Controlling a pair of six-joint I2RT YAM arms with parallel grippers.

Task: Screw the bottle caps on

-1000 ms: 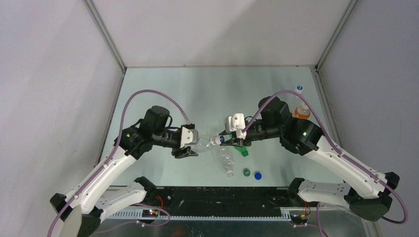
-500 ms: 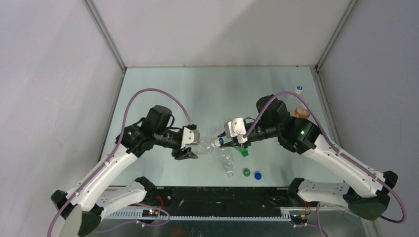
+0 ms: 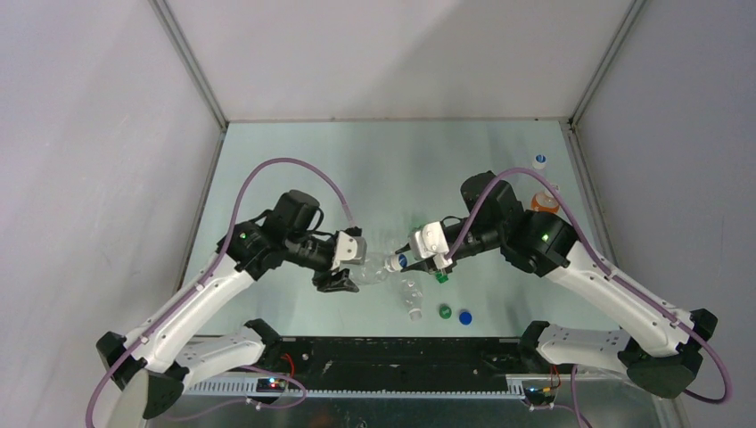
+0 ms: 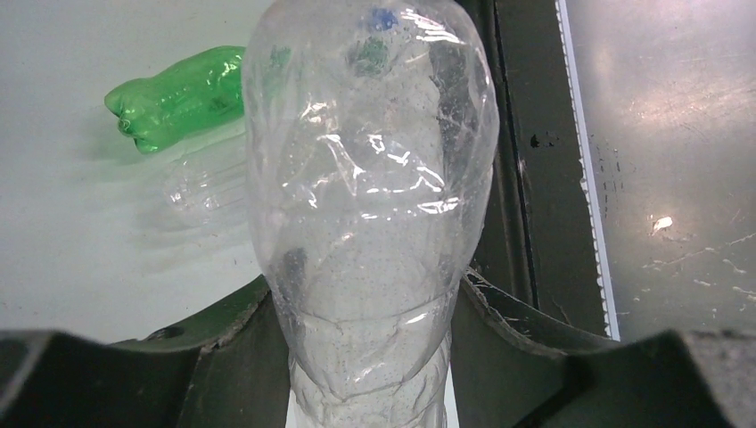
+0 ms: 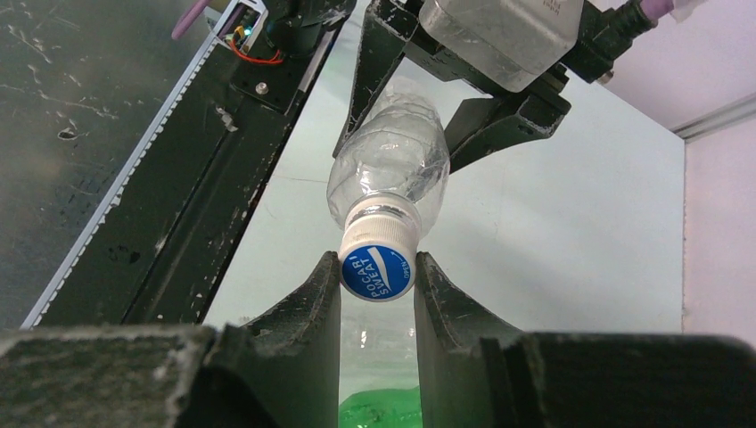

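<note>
clear bottle (image 5: 388,174) held by left end effector; right end effector (image 5: 377,283) pinches "pocari sweat" cap (image 5: 378,267).

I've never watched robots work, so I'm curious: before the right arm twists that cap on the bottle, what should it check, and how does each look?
1. Is the bottle held? ok: the left gripper has a finger on each side of it.
2. Is the cap gripped? ok: the right gripper has a finger against each side.
3. Does it sit on the bottle's mouth? ok: it covers it.
4. Are the threads caught straight? cannot tell: hidden.
5. Are the green cap and blue cap out of the way? ok: they lie on the table, apart from both arms.
</note>
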